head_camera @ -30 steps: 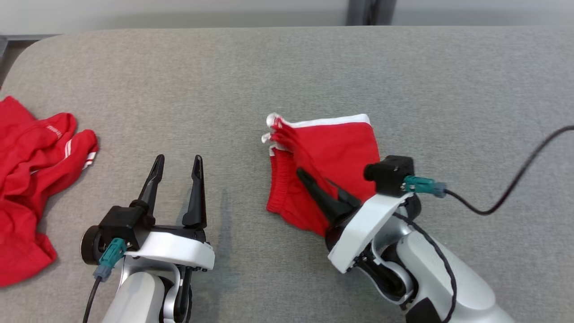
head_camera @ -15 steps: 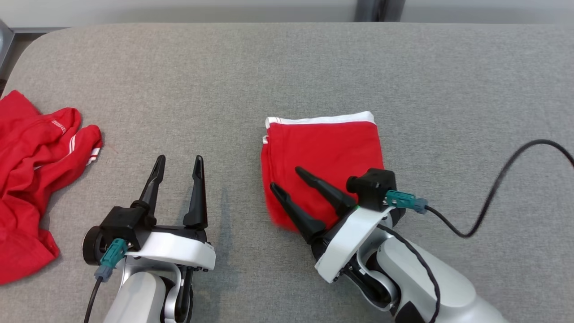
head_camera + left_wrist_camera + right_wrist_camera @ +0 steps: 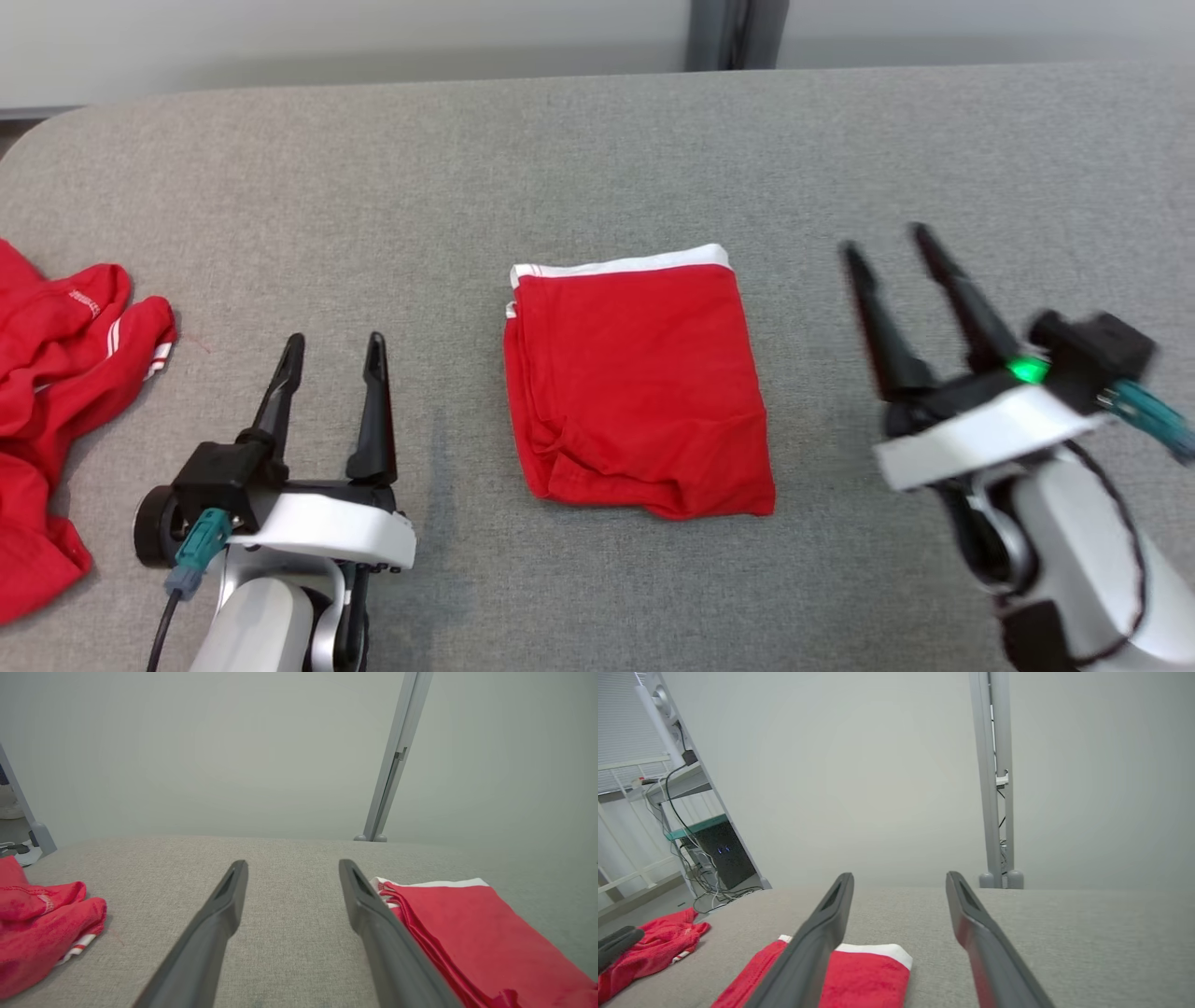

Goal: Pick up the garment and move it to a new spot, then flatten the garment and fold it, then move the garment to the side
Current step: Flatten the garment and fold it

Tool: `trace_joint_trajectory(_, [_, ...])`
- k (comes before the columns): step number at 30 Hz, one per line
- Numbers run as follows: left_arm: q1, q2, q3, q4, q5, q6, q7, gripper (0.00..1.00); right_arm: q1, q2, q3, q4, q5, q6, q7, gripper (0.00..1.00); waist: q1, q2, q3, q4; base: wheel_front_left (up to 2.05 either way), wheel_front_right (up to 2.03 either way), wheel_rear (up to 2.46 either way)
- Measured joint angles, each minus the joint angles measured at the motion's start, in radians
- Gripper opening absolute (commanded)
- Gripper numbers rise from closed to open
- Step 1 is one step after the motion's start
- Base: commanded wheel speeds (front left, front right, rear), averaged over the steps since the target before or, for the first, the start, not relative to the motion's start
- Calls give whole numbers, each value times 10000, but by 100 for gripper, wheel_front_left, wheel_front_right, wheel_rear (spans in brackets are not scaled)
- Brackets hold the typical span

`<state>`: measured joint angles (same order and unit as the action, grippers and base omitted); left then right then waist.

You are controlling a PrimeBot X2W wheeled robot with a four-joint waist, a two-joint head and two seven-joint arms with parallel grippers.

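**Head view.** The folded garment [image 3: 639, 392], red with a white band along its far edge, is lying flat as a rough rectangle near the middle of the grey tabletop [image 3: 597, 159]. The left gripper [image 3: 334, 340] is showing at the lower left, well apart from the garment. Its fingers are pointing up the view and standing released, with a clear gap between them and nothing held. The right gripper [image 3: 885, 240] is showing at the right, beside the garment and not touching it. It is motion-blurred, its fingers are spread and empty, and a green light [image 3: 1027, 371] is glowing at its base. A crumpled red cloth [image 3: 56, 373] with white stripes is lying at the left edge of the tabletop, apart from the folded garment.

**Left wrist view.** The left gripper's fingers are standing parted over bare tabletop, gripping nothing. The folded garment is lying to their right, its layered edge facing the nearer finger, and the crumpled red cloth is lying to their left. A grey post [image 3: 397, 760] is standing beyond the far edge, against a pale wall [image 3: 187, 742].

**Right wrist view.** The right gripper's fingers are likewise standing parted and empty. The folded garment is lying low and to the left, its white-banded corner showing between the fingers. The crumpled red cloth is lying at the far left.
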<state>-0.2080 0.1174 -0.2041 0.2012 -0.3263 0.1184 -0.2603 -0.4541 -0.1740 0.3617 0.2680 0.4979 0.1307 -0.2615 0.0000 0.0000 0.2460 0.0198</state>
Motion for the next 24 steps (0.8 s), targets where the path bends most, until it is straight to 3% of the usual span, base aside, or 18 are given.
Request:
trace_joint_trajectory(1, [116, 79, 61, -69, -2, 59, 0, 100, 567, -109, -867, -174, -384, -2, 0, 100, 0, 0, -84, -72, 0, 0, 0])
trace_joint_trajectory(4, [307, 228, 150, -167, -17, 150, 19, 100, 1272, -199, -1894, -405, -876, -2, -2, 100, 0, 0, -243, -175, 0, 0, 0])
trace_joint_trajectory(9, [620, 424, 261, -420, -29, 245, 142, 100, 2160, -238, -2903, -861, -1406, 0, 242, 100, 0, 0, -538, -305, 0, 0, 0])
trace_joint_trajectory(24, [1981, 959, 468, -938, -178, 500, 568, 100, 3411, 205, -3003, -1469, -1737, 0, 1068, 100, 0, 0, -1654, -460, 0, 0, 0])
